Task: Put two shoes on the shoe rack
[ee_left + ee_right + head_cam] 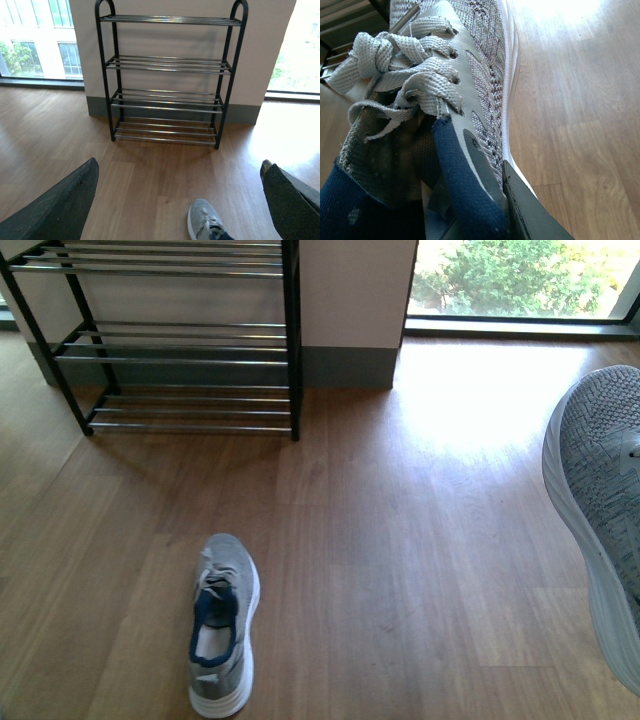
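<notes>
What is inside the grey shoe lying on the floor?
The shoe shows a dark blue lining and a pale insole. Its toe end is hidden under the tongue and laces.

You've got a brown wood-plank floor (420, 540) carrying everything. One grey knit sneaker with a thick white sole and dark blue lining (222, 625) lies on its sole on the planks, below and just ahead of your left claw (179, 167), toe pointing away from it. A tall black-framed rack with silver rod tiers (167, 62) stands on the floor farther ahead of that claw, beyond the sneaker.
</notes>
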Controlling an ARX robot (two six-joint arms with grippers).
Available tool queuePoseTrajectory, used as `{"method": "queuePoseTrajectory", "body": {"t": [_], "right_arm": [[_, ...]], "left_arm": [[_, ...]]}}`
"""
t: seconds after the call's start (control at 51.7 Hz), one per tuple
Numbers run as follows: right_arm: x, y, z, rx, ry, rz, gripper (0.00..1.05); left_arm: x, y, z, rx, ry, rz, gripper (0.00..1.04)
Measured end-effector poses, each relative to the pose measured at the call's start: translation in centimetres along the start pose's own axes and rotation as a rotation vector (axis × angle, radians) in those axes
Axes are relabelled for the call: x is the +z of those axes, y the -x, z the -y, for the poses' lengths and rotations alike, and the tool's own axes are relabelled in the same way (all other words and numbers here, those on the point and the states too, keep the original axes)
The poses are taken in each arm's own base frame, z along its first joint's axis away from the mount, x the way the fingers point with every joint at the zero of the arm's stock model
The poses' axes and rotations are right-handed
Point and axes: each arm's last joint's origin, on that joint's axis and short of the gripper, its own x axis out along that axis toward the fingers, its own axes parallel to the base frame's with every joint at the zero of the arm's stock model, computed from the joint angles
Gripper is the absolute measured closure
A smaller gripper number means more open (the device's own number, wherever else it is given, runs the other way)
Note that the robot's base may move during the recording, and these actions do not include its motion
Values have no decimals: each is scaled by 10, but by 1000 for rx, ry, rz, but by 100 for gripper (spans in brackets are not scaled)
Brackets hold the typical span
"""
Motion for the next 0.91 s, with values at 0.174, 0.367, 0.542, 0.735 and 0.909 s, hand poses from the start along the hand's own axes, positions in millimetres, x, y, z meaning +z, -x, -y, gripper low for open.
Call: {"method": "queuePoseTrajectory", "body": {"t": [0.174,0.367,0.542,0.735,0.909], "right_arm": [[1,0,2,-23,-4,6,103],[1,0,2,-7,-4,4,103],[1,0,2,-7,-3,4,103],[1,0,1,-6,-3,3,103],[1,0,1,-6,-3,3,103]], "left_arm": [[0,0,0,-2,0,1,9],[0,0,0,0,0,1,9],[0,0,0,0,0,0,9],[-1,-1,0,113,64,-83,9],[-3,-33,-10,321,222,-301,9]]}}
